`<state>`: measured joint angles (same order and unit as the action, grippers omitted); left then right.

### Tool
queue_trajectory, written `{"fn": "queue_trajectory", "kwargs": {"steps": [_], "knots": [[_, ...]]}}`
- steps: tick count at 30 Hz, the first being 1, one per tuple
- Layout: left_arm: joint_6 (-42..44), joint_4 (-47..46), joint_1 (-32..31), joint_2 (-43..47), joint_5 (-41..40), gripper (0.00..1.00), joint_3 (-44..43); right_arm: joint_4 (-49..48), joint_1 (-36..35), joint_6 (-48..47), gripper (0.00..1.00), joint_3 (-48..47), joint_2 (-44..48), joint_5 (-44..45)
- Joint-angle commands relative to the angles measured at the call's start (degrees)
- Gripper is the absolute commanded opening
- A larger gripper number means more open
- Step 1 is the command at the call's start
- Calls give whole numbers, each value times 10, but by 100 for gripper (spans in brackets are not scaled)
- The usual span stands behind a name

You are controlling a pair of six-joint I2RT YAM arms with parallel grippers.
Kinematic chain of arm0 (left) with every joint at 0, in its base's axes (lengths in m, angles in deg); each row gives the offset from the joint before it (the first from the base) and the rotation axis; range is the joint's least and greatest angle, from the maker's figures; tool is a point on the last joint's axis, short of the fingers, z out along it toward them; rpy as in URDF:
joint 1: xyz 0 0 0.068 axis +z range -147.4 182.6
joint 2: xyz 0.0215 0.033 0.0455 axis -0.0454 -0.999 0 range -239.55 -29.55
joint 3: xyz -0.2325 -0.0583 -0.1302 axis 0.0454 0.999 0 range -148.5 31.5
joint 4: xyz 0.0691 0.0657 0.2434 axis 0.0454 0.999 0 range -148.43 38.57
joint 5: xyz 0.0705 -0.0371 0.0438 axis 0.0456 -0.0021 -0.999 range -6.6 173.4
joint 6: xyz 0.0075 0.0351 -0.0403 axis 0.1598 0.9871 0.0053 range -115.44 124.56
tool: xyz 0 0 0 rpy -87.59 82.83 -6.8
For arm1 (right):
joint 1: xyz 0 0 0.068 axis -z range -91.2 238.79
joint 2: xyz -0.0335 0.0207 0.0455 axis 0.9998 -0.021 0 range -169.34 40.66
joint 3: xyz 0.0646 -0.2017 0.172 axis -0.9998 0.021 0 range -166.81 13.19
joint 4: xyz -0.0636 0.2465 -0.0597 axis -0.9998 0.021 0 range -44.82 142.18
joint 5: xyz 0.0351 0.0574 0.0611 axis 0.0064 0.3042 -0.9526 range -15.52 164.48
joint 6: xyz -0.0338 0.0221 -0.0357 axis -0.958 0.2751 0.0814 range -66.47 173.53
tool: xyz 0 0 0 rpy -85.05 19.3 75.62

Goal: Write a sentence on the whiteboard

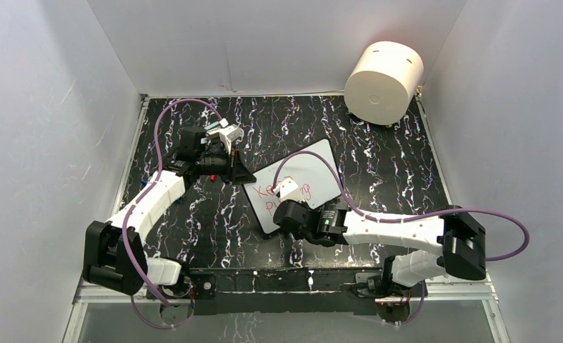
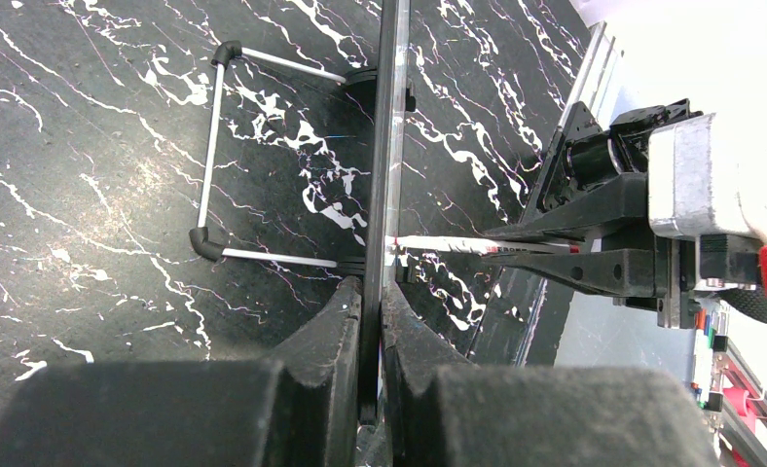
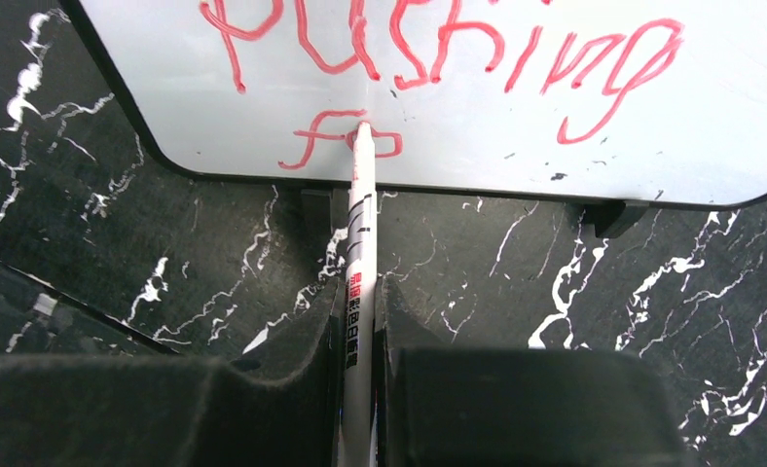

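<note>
The whiteboard [image 1: 321, 168] stands tilted mid-table, with the red sentence [image 1: 270, 198] on its near left part. My left gripper [image 1: 244, 174] is shut on the board's left edge. In the left wrist view the black rim [image 2: 387, 146] runs edge-on between the left gripper [image 2: 372, 292] pads. My right gripper [image 3: 360, 292] is shut on a white marker [image 3: 359, 224]. Its tip touches the whiteboard [image 3: 516, 146] at the red letters "Fo" [image 3: 313, 146], below the word "pushing" [image 3: 438, 49]. Any writing above that is cut off in this view.
A cream cylinder [image 1: 384, 82] lies at the back right corner. White walls close in the black marbled table [image 1: 379, 171] on three sides. The board's wire stand [image 2: 209, 156] sticks out behind it. Purple cables [image 1: 336, 186] loop over both arms.
</note>
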<state>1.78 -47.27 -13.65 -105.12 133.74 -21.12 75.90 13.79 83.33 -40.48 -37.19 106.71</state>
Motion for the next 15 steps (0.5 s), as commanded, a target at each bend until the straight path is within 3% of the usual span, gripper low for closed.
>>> {"fn": "queue_trajectory", "kwargs": {"steps": [1, 15], "knots": [[12, 34, -4, -17, -71, 0, 11, -34, 2, -2, 0, -11, 22, -1], [13, 36, -4, -14, -76, 0, 10, 4, 2, 7, 0, 13, 53, 23]]}}
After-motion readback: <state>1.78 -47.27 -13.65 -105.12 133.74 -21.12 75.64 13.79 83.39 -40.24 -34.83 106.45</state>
